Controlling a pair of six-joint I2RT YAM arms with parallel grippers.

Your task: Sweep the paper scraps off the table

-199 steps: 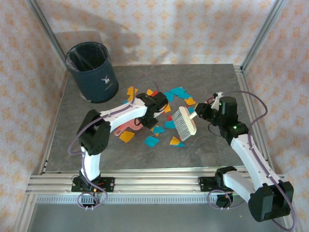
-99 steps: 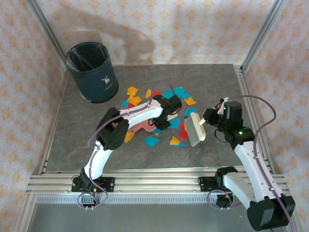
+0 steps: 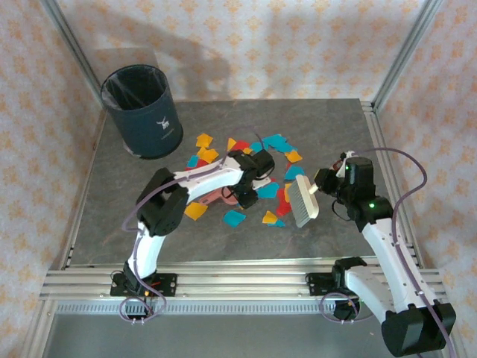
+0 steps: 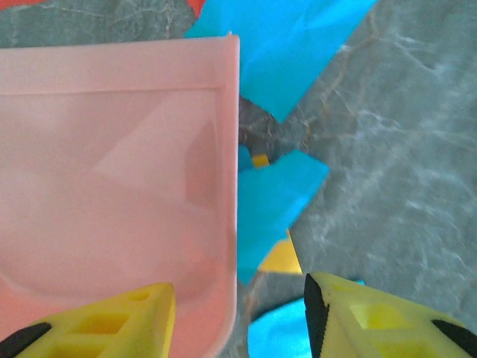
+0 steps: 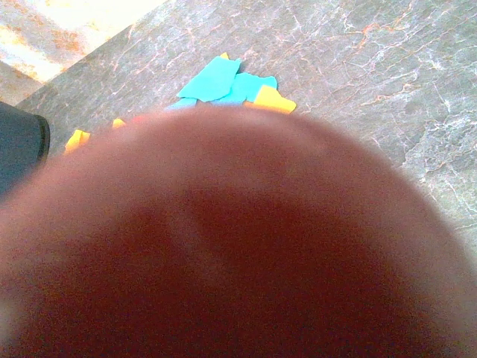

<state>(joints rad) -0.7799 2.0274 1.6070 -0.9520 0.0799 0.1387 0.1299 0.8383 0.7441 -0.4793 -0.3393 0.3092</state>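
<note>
Two robot arms work over a scatter of red, orange and teal paper scraps (image 3: 235, 218) on the dark stone-patterned table (image 3: 112, 216). The scraps lie to the right of a dark blue bin (image 3: 141, 112), nearer the arms than the bin is. The bin stands in the table's far left corner and bears a small white logo (image 3: 165, 121), too small to read.

The left gripper (image 4: 238, 287) is down among the scraps, its yellow fingers (image 4: 373, 321) apart and clamped on nothing. Between them lies the side wall of a pink dustpan (image 4: 112, 186), which rests flat on the table with teal pieces just beside its edge.

Farther right of the bin, the right gripper (image 3: 322, 181) is closed on the handle of a pale brush (image 3: 304, 200), whose bristles sit at the scatter's right edge. From the right wrist, a blurred reddish-brown shape blocks most of the view, with teal and orange scraps beyond it.
</note>
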